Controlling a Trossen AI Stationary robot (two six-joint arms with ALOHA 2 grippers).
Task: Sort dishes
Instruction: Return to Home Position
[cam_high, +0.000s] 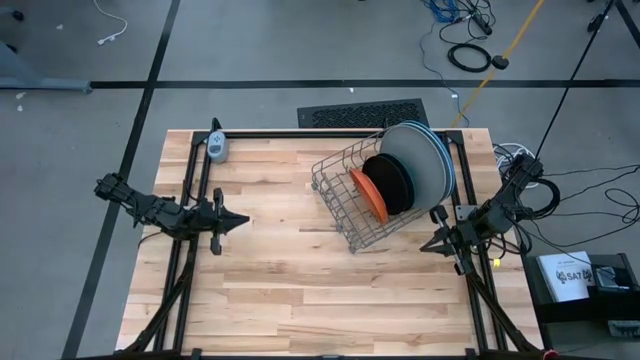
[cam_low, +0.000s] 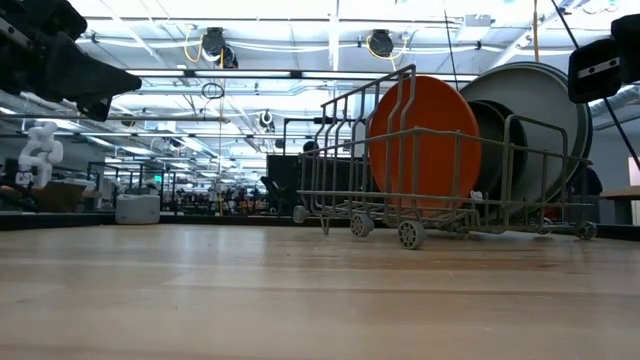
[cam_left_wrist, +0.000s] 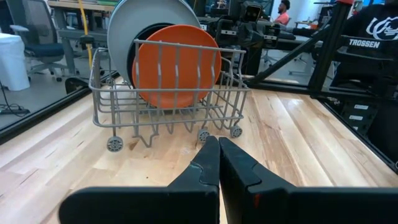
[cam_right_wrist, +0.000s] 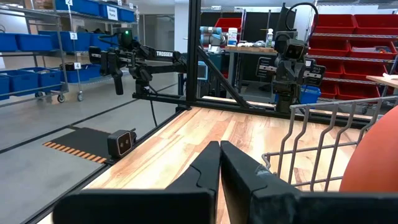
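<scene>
Several round plates stand on edge in a grey wire dish rack (cam_high: 362, 192) at the table's far right: an orange plate (cam_high: 367, 195) in front, black ones (cam_high: 392, 183) behind it, large pale blue ones (cam_high: 422, 158) at the back. The orange plate (cam_left_wrist: 177, 65) faces my left arm. My left gripper (cam_high: 243, 221) is shut and empty above the table's left side, pointing at the rack. My right gripper (cam_high: 424, 245) is shut and empty just off the rack's near right corner.
A small grey device (cam_high: 217, 146) lies at the table's far left corner. Black frame rails (cam_high: 320, 133) run along the far edge and down both sides. Bare wood (cam_high: 300, 290) spreads across the middle and near part of the table.
</scene>
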